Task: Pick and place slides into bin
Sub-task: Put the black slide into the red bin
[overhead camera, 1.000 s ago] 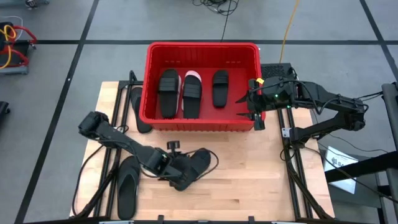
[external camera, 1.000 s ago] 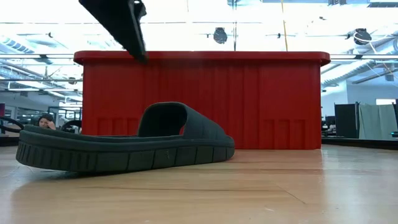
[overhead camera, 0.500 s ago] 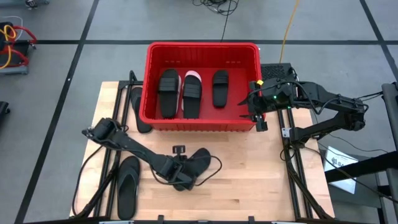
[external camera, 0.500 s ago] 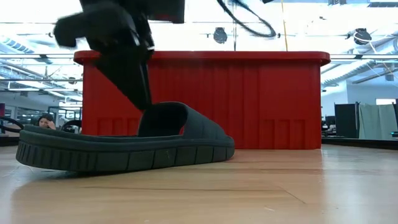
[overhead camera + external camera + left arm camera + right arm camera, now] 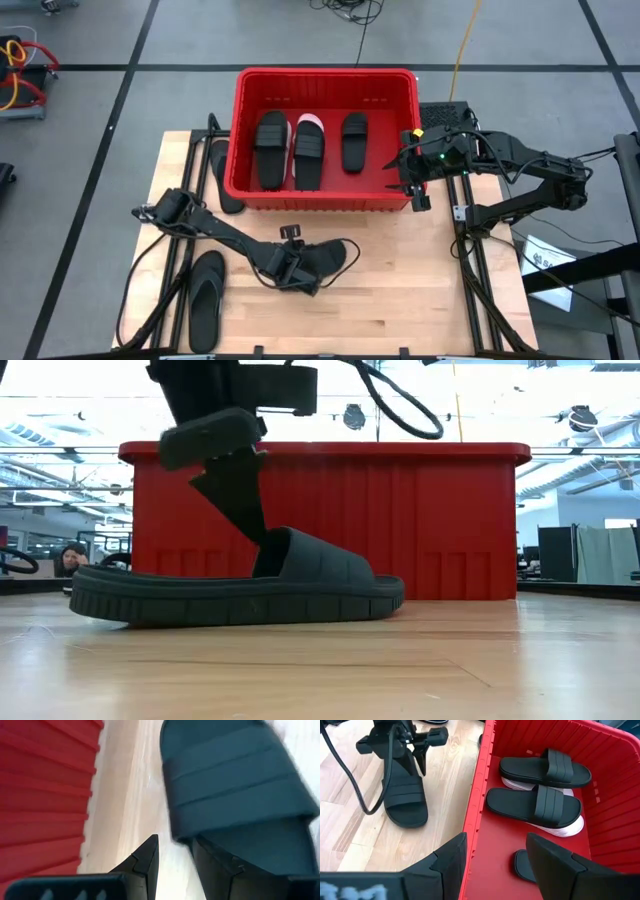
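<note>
A black wide-strap slide point(image 5: 325, 260) lies flat on its sole on the wooden table, in front of the red bin point(image 5: 325, 75). My left gripper point(image 5: 175, 841) is open and down at this slide's heel half, slanting down from the table's left. In the bin lie three slides: one all black and two with white soles point(image 5: 308, 150). My right gripper point(image 5: 495, 840) hangs open above the bin's right near corner point(image 5: 410, 195), holding nothing. My left gripper stands astride the slide's long side edge, just behind the strap. One finger point(image 5: 215, 865) is down on the footbed point(image 5: 260, 845); the other point(image 5: 145, 862) is outside it, over the wood on the bin's side. The fingers slant down from the left. The slide stays flat on the table.
A black flip-flop point(image 5: 205, 298) lies at the table's near left. Another black slide point(image 5: 222, 175) lies on the table by the bin's left wall. The left arm's cable point(image 5: 350, 255) loops beside the slide. Bare wood lies to the right of the slide.
My left gripper has come down and toward the table's right edge onto the slide, staying open. The slide has slid a little toward the right and turned to lie more across the table. My right arm has kept still.
</note>
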{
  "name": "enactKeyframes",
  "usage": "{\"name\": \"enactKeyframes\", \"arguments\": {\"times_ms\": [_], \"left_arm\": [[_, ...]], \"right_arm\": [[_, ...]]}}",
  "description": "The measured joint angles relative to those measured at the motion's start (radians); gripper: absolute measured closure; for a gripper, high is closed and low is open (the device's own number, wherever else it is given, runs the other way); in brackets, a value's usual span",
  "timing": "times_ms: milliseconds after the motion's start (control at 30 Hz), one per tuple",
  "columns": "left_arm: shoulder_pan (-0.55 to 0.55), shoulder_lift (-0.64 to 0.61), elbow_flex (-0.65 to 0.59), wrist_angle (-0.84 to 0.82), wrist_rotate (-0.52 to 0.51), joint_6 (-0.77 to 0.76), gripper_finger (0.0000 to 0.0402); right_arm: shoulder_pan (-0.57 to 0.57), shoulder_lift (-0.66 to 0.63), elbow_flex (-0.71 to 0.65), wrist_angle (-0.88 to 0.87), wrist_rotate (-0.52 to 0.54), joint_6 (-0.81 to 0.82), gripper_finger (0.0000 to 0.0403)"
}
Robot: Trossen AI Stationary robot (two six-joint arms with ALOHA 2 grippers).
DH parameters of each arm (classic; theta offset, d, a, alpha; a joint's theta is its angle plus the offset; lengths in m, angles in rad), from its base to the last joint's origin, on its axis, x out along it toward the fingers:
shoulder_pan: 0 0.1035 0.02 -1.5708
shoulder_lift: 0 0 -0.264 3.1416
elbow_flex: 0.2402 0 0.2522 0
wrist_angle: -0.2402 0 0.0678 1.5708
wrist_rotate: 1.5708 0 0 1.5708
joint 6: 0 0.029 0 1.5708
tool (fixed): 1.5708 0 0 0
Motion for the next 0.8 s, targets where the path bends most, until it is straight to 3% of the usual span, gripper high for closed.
{"name": "enactKeyframes", "arguments": {"times_ms": [100,267,633,800], "left_arm": [[0.003,0.0,-0.059,0.111,0.002,0.005,0.0284],[0.003,0.0,-0.126,0.258,0.001,0.147,0.0284],[0.03,0.0,-0.178,0.378,0.003,0.177,0.0284],[0.03,0.0,-0.192,0.412,0.004,0.172,0.0323]], "right_arm": [[0.0,0.0,0.0,0.0,0.0,0.0,0.0206],[0.0,0.0,0.0,0.0,0.0,0.0,0.0206],[0.0,0.0,0.0,0.001,0.003,0.0,0.0206],[0.0,0.0,0.0,0.002,0.003,0.0,0.0206]]}}
